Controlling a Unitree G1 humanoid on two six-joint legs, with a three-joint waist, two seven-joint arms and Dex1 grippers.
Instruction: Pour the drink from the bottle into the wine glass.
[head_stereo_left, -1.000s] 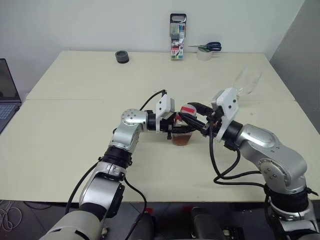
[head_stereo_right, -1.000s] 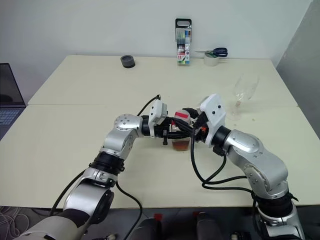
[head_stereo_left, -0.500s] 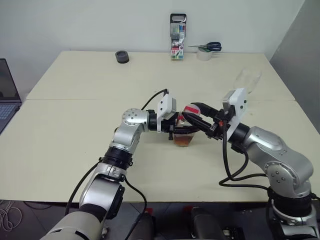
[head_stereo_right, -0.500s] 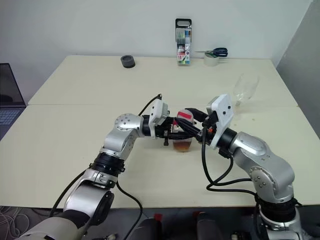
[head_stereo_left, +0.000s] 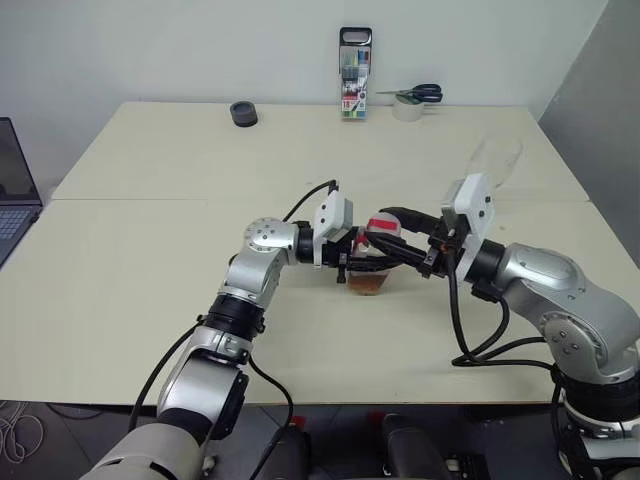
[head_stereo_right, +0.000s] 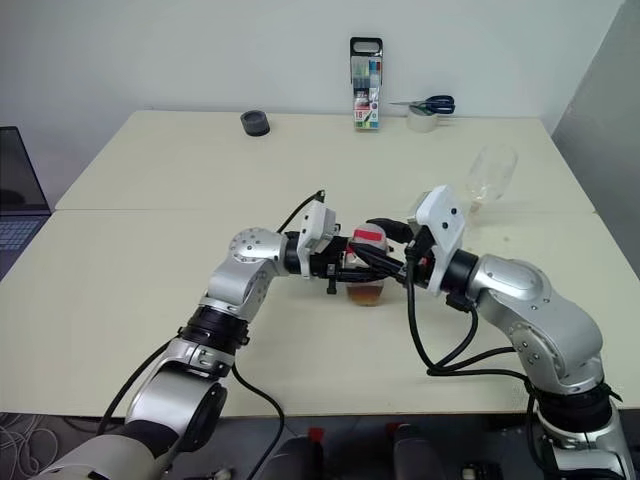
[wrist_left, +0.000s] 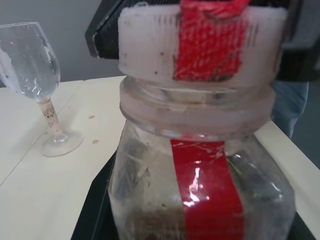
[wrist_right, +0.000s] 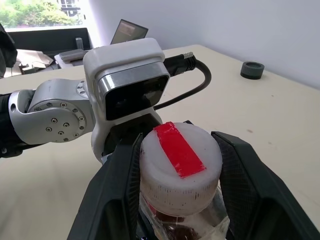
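The bottle (head_stereo_left: 371, 265) stands upright at the table's middle, with the amber drink (head_stereo_left: 368, 284) low inside it. Its cap (wrist_right: 180, 167) looks white with a red strip across it. My left gripper (head_stereo_left: 354, 262) reaches in from the left, level, and is shut on the bottle's body (wrist_left: 200, 190). From the right, my right gripper (head_stereo_left: 386, 228) is shut on the cap, one black finger (wrist_right: 117, 200) on each side. The wine glass (head_stereo_left: 493, 160) stands upright at the back right, apart from both grippers, and it looks to hold no drink (wrist_left: 31, 67).
A tall pack of markers (head_stereo_left: 355, 75) stands at the table's far edge. Scissors on a tape roll (head_stereo_left: 411, 101) lie to its right, a black roll (head_stereo_left: 244, 113) to its left. A laptop (head_stereo_left: 14, 185) sits past the left edge. A seam crosses the table.
My right wrist has turned and its forearm has swung out to the right, fingers staying on the cap. The bottle and left gripper have kept still.
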